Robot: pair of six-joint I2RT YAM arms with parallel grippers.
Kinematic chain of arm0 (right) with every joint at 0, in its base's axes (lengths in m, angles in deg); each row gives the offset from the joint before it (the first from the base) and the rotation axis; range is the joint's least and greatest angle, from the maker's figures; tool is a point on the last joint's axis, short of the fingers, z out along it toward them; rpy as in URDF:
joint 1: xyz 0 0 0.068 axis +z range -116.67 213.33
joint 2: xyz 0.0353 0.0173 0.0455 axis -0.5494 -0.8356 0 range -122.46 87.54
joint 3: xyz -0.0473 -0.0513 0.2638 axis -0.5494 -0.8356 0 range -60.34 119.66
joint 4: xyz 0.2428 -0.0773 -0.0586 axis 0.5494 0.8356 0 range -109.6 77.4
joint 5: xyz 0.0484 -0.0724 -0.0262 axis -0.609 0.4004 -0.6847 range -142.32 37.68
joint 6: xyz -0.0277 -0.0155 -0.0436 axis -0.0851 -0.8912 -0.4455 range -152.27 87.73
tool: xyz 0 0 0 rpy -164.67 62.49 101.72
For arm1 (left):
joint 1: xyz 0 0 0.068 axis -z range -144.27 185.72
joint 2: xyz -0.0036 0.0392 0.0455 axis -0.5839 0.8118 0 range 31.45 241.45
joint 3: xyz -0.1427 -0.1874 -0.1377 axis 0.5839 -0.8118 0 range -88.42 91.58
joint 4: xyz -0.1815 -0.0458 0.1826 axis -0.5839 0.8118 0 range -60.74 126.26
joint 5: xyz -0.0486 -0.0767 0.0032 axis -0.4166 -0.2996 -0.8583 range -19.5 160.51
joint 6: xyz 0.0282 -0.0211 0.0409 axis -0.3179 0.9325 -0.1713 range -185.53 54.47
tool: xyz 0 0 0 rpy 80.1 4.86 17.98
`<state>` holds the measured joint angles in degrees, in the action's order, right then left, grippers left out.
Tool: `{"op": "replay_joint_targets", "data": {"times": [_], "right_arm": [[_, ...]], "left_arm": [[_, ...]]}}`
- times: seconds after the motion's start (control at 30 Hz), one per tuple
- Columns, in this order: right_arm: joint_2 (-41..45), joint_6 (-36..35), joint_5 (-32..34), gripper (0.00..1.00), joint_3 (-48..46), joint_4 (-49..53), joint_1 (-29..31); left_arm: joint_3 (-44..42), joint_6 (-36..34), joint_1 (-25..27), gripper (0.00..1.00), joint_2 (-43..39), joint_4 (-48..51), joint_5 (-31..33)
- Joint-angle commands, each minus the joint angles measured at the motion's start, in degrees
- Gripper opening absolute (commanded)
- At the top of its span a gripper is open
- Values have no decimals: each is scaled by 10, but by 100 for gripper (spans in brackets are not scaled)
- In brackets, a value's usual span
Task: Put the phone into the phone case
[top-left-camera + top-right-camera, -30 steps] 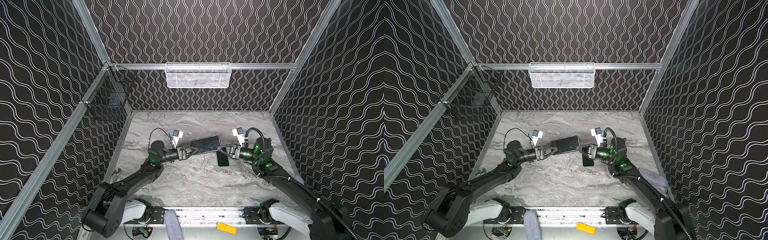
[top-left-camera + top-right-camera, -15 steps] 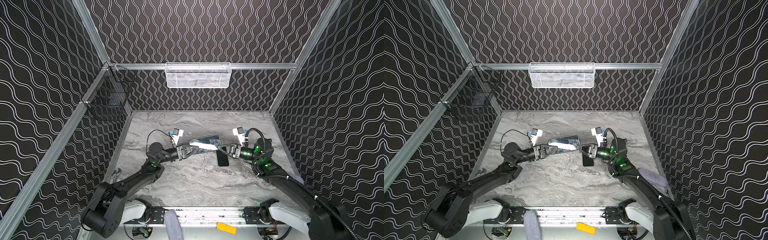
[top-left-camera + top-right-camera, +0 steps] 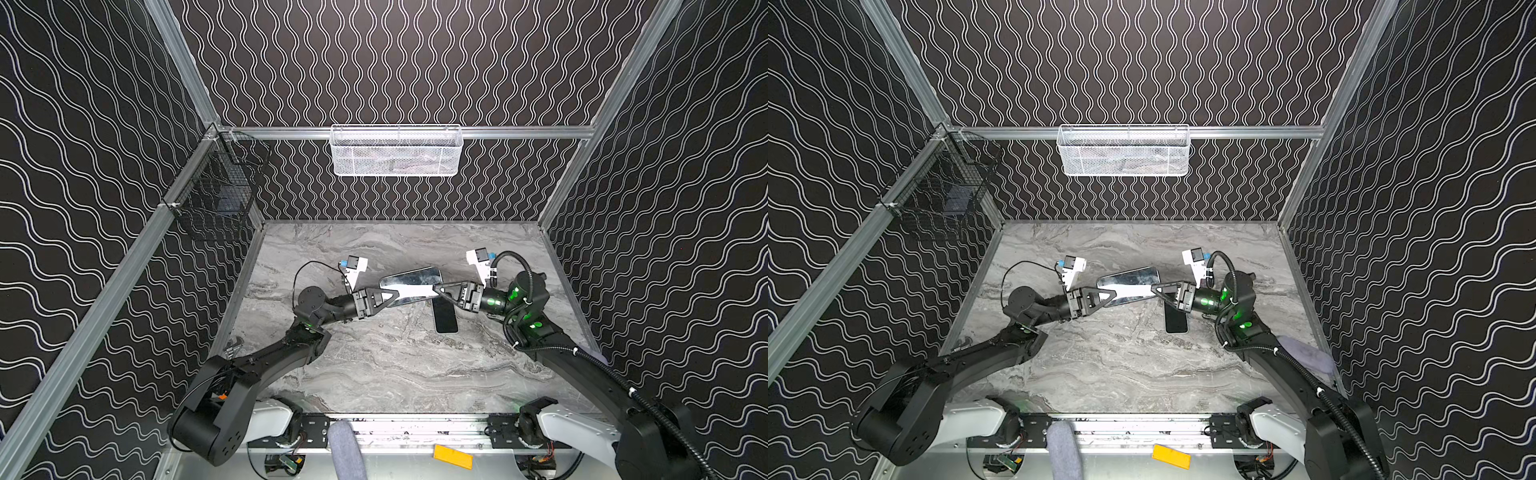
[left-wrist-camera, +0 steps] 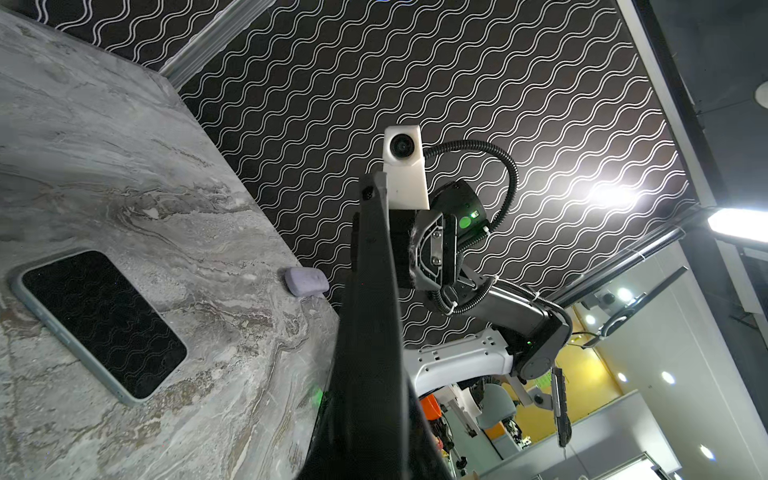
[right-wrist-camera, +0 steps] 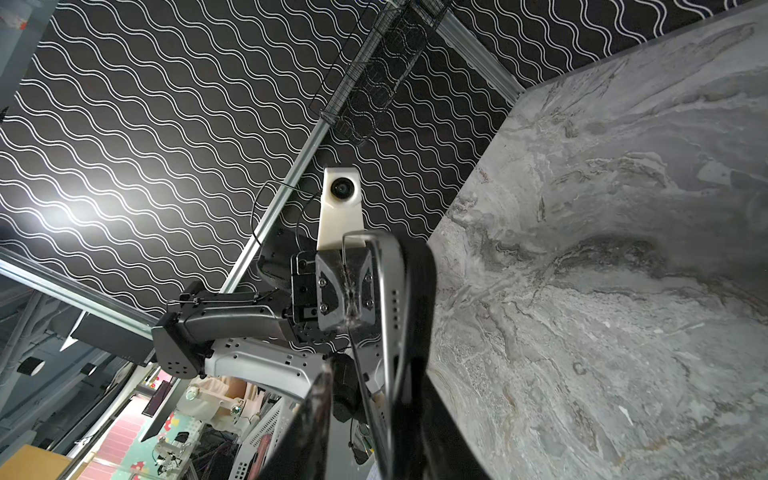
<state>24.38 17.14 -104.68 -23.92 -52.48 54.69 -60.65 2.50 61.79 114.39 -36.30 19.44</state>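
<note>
One phone point(image 3: 411, 281) hangs tilted above the desk point(image 3: 395, 365), between both hands. The left hand point(image 3: 395, 295) clamps its left end; the right hand point(image 3: 436, 289) stands narrowly parted around the other end. Just beneath, another phone lies flat.

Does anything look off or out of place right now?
The glossy slab hangs tilted above the table, pinched at one end by the left fingers, while the right fingers gape. A lavender lump sits at the table's right edge.

both top views high above the table point(image 3: 395, 374), wrist views close, sideways, facing each other
</note>
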Motion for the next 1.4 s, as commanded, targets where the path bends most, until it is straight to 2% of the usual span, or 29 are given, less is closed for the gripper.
{"op": "replay_joint_targets", "data": {"times": [0.0, 0.27, 0.33, 0.47, 0.7, 0.97, 1.07, 1.1, 1.37], "right_arm": [[-3, -23, -16, 35, 24, -52, -1], [-22, -39, -23, 38, 56, -36, -12], [-30, -37, -28, 35, 63, -41, -12], [-39, -30, -31, 18, 67, -50, -12], [-33, -42, -28, 0, 64, -28, -12], [-19, -98, -5, 0, 70, 43, -12], [-17, -95, -21, 25, 68, 44, -12], [-15, -95, -28, 36, 67, 46, -12], [8, -120, -81, 51, 36, 87, -12]], "left_arm": [[-3, 21, 1, 0, 6, -14, -19], [2, -2, 3, 0, -14, 32, -34], [3, -9, 3, 0, -19, 45, -36], [4, -15, 3, 0, -23, 58, -33], [8, -3, 4, 0, -12, 40, -25], [16, -11, 4, 0, -19, 58, -23], [17, -16, 4, 0, -27, 69, -21], [19, -17, 4, 0, -30, 73, -22], [48, -40, 2, 0, -46, 128, -47]]}}
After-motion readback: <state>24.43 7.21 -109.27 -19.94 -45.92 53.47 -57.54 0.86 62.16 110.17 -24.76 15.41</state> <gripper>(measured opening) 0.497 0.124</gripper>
